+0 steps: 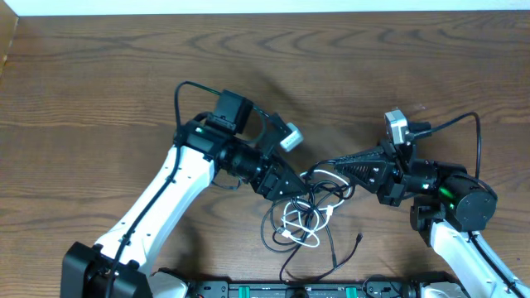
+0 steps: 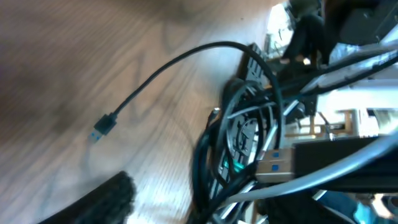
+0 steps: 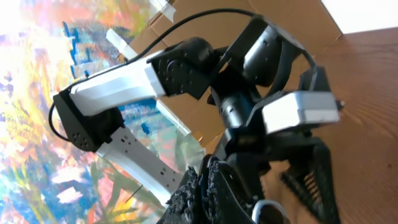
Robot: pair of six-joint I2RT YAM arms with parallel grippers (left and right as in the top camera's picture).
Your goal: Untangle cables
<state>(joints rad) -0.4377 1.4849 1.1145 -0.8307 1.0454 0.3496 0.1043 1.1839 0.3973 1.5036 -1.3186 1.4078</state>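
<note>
The cables [image 1: 305, 207] hang bunched above the wooden table between my two grippers: several black cords looped around a white one [image 1: 300, 233]. One black end [image 1: 358, 238] trails to the right. My left gripper [image 1: 283, 189] is at the left of the bunch and open. In its wrist view one finger [image 2: 112, 196] stands apart from the black bundle [image 2: 214, 162], and a loose black cord with a USB plug [image 2: 102, 127] runs off to the left. My right gripper [image 1: 325, 170] points left, its pads [image 3: 198, 186] pressed together on a thin black cable.
Bare wooden table [image 1: 99, 83] stretches to the back and left. A black rail [image 1: 273, 290] runs along the front edge. The left arm's wrist camera [image 3: 298, 109] sits close in front of my right gripper.
</note>
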